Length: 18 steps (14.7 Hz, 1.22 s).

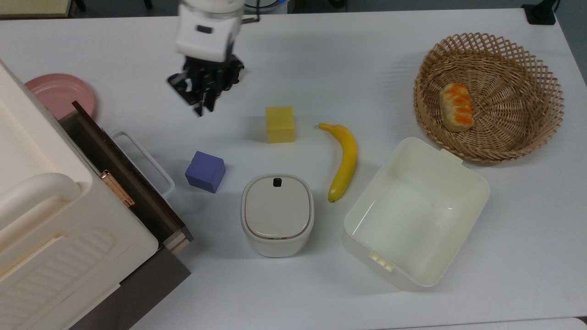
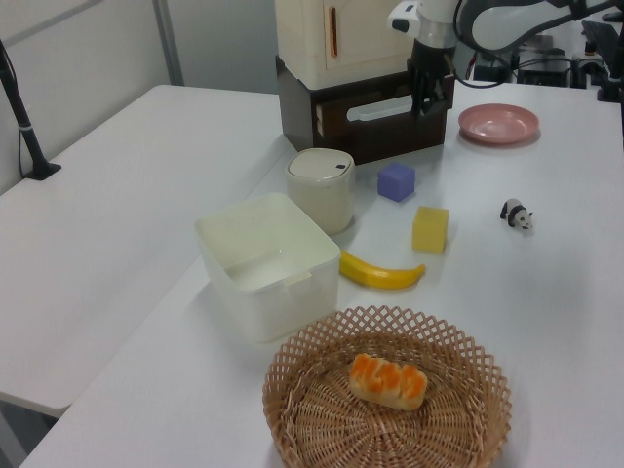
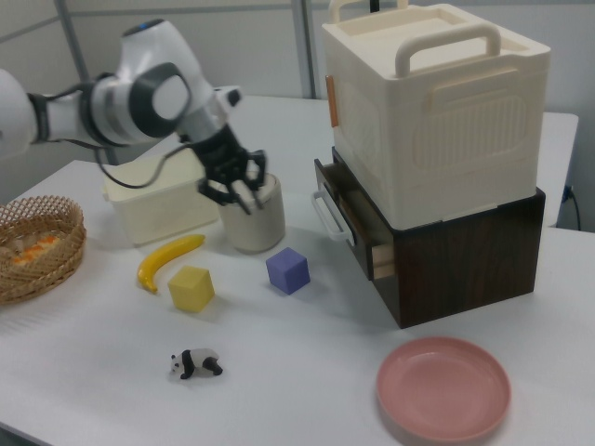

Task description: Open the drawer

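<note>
One hand [image 1: 202,91] raised, drawer [image 1: 126,172] well apart, top view's lower left

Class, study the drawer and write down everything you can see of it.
The drawer sits in the dark brown wooden base under the cream cabinet. Its front panel is dark brown with a white loop handle. It stands pulled out only slightly, showing a light wooden side edge. Nothing touches the handle; the hand hovers apart from it, above the table.
</note>
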Motion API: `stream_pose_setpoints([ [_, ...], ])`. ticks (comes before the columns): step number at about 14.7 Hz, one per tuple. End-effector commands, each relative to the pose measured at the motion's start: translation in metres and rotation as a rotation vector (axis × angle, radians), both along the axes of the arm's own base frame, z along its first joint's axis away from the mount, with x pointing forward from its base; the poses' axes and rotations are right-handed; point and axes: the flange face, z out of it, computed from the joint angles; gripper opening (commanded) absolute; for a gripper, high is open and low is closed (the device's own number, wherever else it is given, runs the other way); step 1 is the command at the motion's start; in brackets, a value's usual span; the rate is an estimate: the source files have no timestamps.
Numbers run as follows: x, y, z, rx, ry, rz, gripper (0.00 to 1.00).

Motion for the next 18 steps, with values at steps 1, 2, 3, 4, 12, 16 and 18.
stream_pose_setpoints([
  [1, 0.029, -0.037, -0.022, -0.048, -0.086, -0.017, 0.31],
  [2, 0.033, -0.045, -0.024, -0.059, -0.098, -0.024, 0.31],
  [3, 0.039, -0.053, -0.025, -0.070, -0.111, -0.032, 0.31],
  [4, 0.047, -0.065, -0.028, -0.077, -0.123, -0.042, 0.31],
  [12, 0.066, -0.088, -0.046, -0.107, -0.154, -0.050, 0.30],
  [16, 0.067, -0.083, -0.049, -0.101, -0.149, -0.047, 0.30],
  [18, 0.067, -0.082, -0.045, -0.096, -0.157, -0.058, 0.30],
])
